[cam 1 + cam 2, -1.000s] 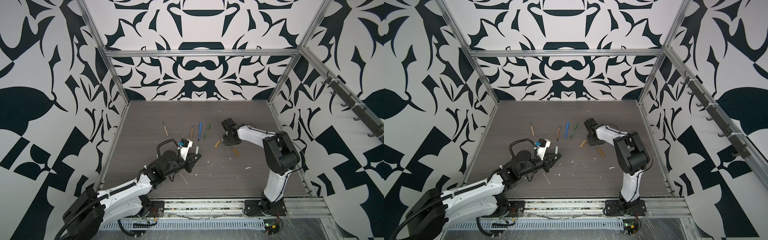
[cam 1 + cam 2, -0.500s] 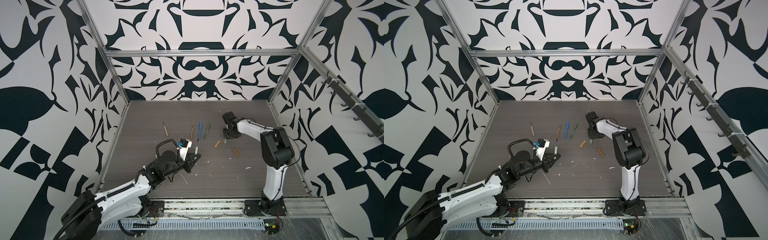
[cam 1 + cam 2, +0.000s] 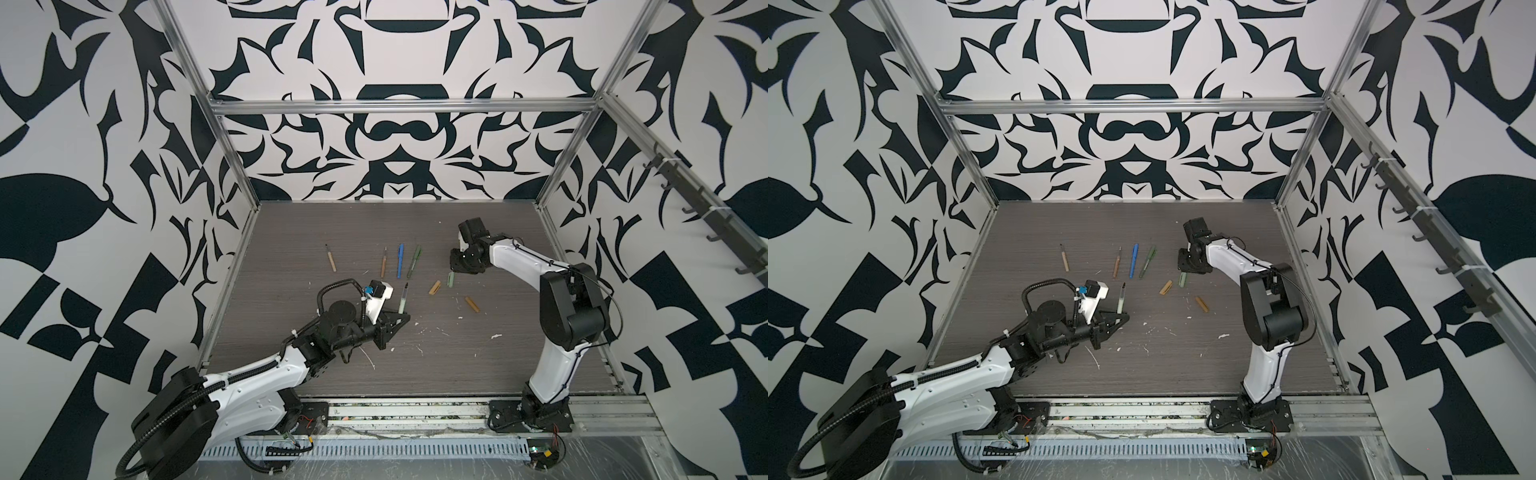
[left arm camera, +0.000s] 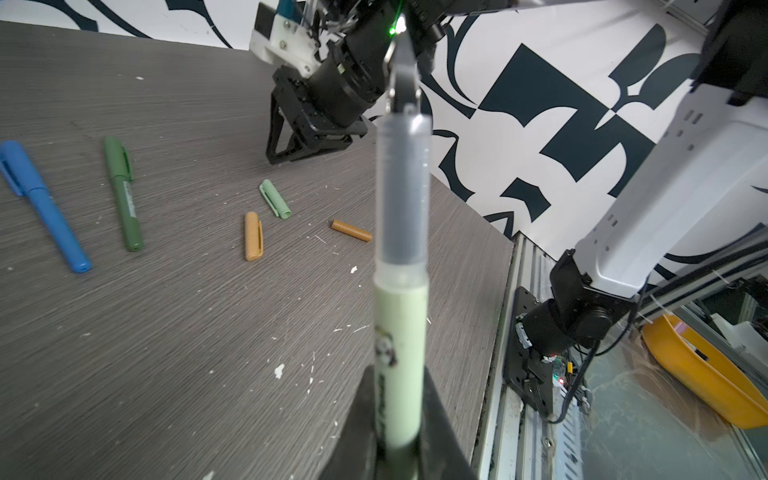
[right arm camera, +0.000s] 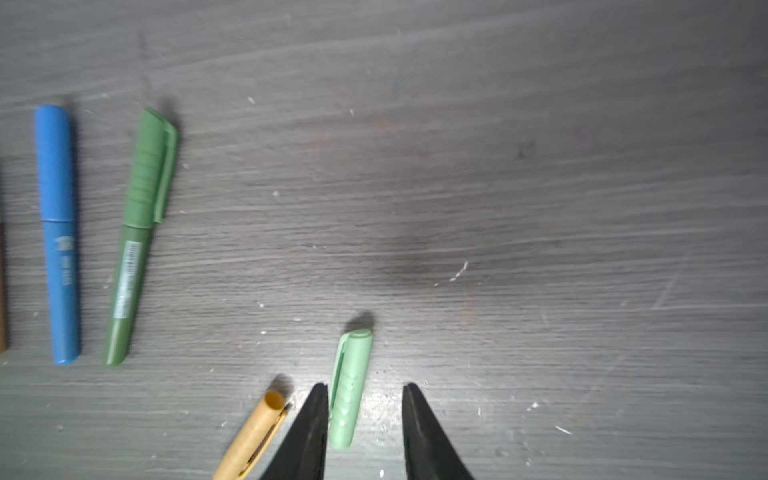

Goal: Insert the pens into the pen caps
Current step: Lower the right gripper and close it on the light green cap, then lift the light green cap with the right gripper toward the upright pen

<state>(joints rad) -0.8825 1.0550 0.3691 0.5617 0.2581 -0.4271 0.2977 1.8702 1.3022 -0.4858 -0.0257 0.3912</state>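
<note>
Two matched halves: left pincer [image 4: 399,436] clamps the pale green pen [image 3: 402,301], dark tip free, mid-frame in a top view, ready for capping; right pincer [image 5: 365,386], jaws apart, hovers above the surface near the pale green cap [image 5: 351,374], right of centre.

Pale green pen [image 4: 401,316]: lower end buried between left pincer [image 4: 397,386] fingers, cut off by frame bottom; barrel print blurred, unreadable.
Right pincer [image 5: 365,386]: wrist view shows only two dark fingertips, rest cut off by frame edge; in both top views tips hidden under own wrist.
Pale green cap [image 5: 350,386]: in both top views partly covered by pincer.
Tan cap [image 5: 253,436]: one end cut off.
Orange-brown pen [image 5: 2,286]: mere sliver at edge.
Dark green pen [image 5: 129,266]: label too blurred to read.
Yellow tub [image 4: 706,374]: cut off by frame edge.
</note>
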